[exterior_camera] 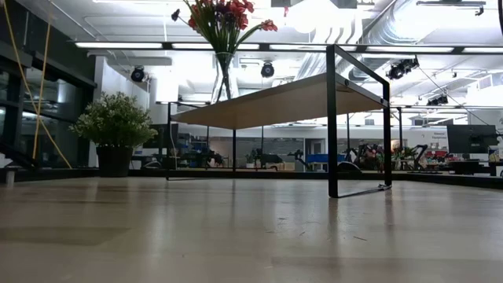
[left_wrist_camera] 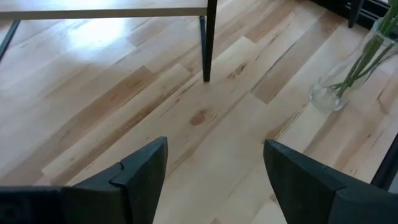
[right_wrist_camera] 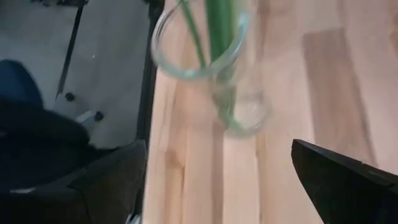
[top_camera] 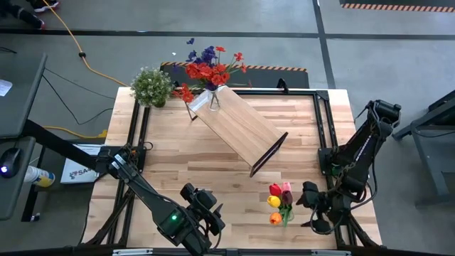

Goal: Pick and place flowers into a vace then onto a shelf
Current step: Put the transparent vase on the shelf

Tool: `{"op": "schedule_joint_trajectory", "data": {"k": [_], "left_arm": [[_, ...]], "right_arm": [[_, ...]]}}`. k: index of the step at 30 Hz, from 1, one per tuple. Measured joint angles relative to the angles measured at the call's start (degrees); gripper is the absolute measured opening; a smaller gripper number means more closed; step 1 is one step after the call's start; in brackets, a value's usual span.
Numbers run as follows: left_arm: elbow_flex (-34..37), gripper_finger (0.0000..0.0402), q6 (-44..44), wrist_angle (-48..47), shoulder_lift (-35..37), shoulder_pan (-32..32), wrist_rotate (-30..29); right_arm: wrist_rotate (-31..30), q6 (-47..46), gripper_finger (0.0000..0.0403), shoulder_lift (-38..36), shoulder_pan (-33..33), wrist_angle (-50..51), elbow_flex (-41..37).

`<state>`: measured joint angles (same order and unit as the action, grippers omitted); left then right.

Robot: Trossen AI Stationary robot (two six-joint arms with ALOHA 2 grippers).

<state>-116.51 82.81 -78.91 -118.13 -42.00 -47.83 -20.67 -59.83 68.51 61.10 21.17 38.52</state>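
The left gripper (top_camera: pixel 213 219) is held well above the near table edge, fingers spread. The right gripper (top_camera: pixel 311 203) is opened wide, near the right edge.

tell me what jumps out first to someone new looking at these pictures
The bunch of red and purple flowers in a clear glass vase stands on the far end of the slanted light-wood shelf with black metal legs, mid-table. Next, a second clear glass vase of red, yellow and orange tulips stands near the table's front right, just beside the open right gripper. A bushy green potted plant sits at the far left corner.
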Motion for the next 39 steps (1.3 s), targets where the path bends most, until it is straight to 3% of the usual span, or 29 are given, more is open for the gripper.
{"op": "schedule_joint_trajectory", "data": {"k": [6, 21, 27, 39], "left_arm": [[0.0, 0.03, 0.01, 0.07, 0.0, 0.0, 0.93], [0.0, 0.0298, 0.0, -0.02, 0.0, 0.0, 0.99], [0.0, 0.0298, 0.0, -0.04, 0.0, 0.0, 1.02], [0.0, 0.0297, 0.01, -0.01, 0.0, 0.02, 2.99]], "right_arm": [[-5.74, 1.98, 0.0392, 0.0, 0.0, -0.01, -0.02], [-7.55, 1.88, 0.0388, 8.31, 0.0, -5.09, -0.02], [-11.44, 3.4, 0.0388, 9.74, -0.02, -6.66, -0.04], [-12.23, 8.31, 0.0387, 11.69, -2.31, -12.69, -0.04]]}}
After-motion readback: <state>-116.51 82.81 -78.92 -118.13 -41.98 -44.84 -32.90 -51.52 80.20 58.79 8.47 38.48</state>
